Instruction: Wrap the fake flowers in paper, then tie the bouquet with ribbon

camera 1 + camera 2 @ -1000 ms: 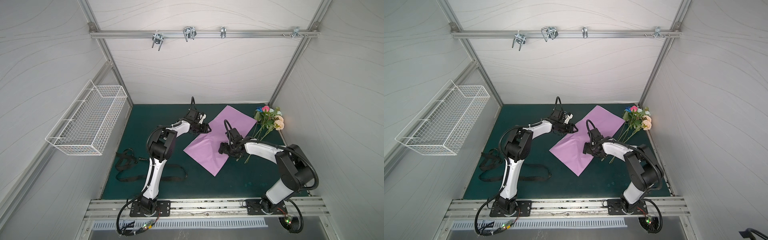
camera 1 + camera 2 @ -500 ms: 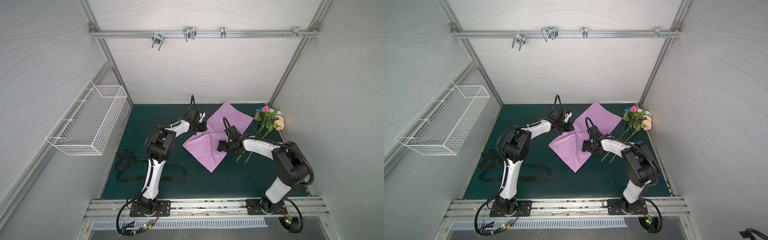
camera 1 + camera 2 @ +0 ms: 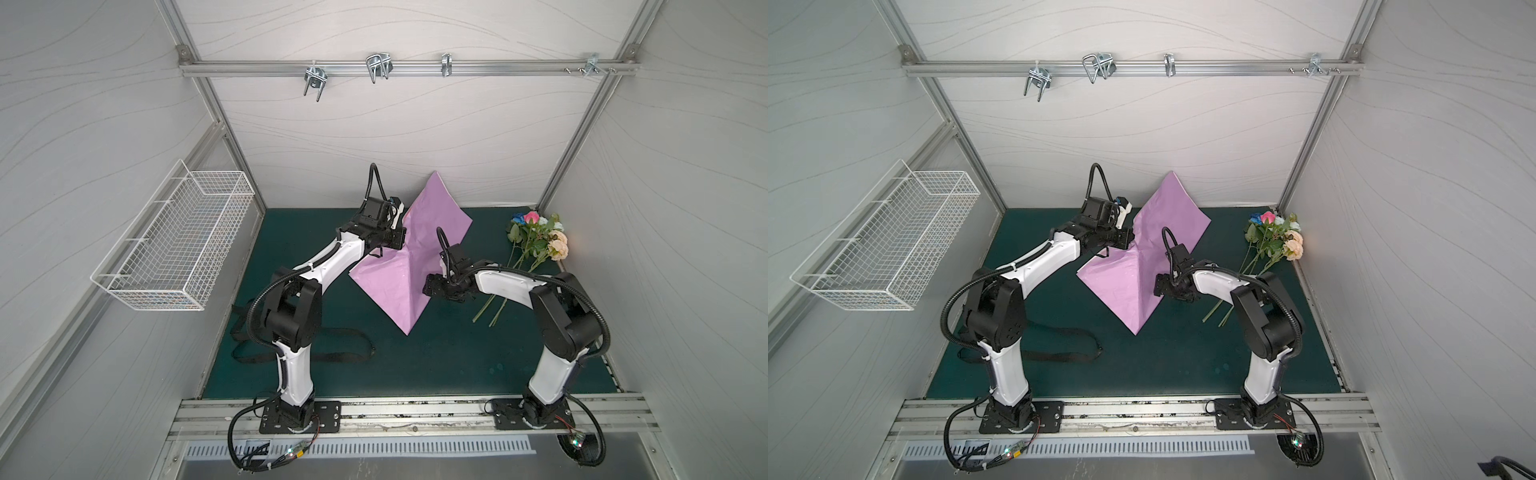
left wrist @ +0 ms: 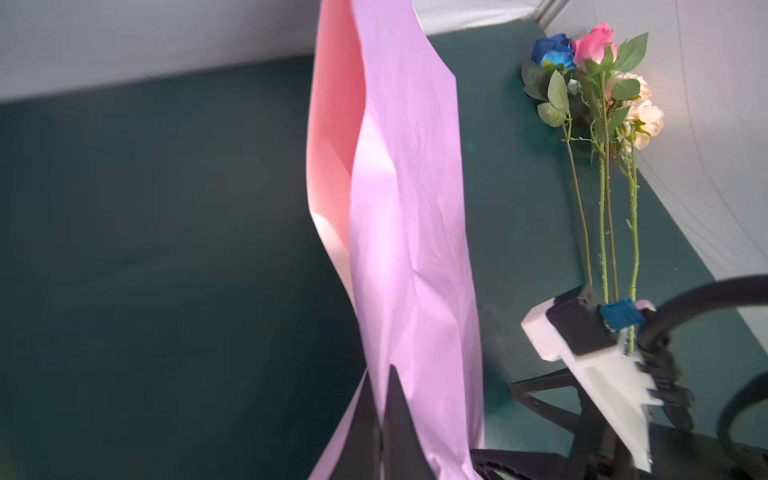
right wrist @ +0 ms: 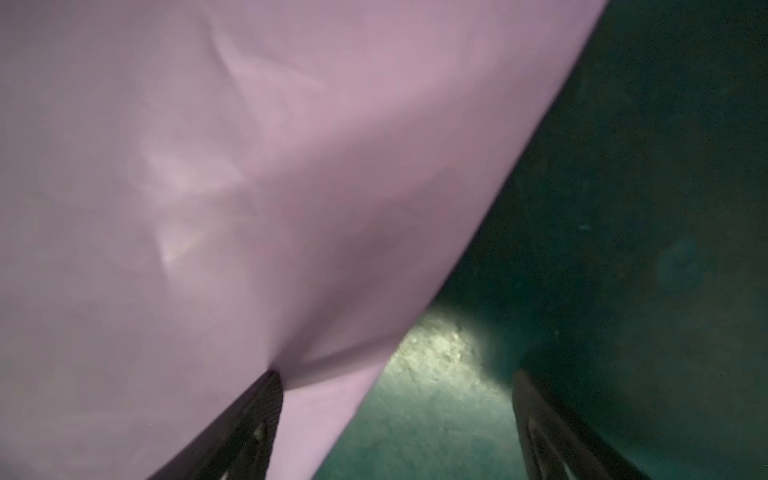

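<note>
**A:** Left pincer?

**B:** I read the left gripper as clamped flat on the lilac paper sheet. Its fingers are pressed together with the paper between them. The pink underside shows in the left wrist view. In both top views the sheet is pulled up into a ridge. Its far corner stands up in front of the back wall and its near corner rests on the green mat.

**A:** Right one?

**B:** The right gripper is spread wide and holds nothing. One finger touches the sheet at its right edge. The other sits over bare mat.

**A:** Flowers?

**B:** The bouquet of fake flowers lies flat on the mat at far right, apart from both grippers. The blooms point toward the back right corner, close to the right wall. The stems run toward the front and pass under my right forearm.

**A:** Room to move?

**B:** Front centre of the mat, between the two arm bases, is bare. On the left, a black ribbon lies loose on the mat by my left arm's elbow. A wire basket hangs on the left wall, above the mat. It is tight on the right, with the bouquet just beside the wall. At the back, the raised paper corner is near the back wall. I can't tell if it touches.
</note>
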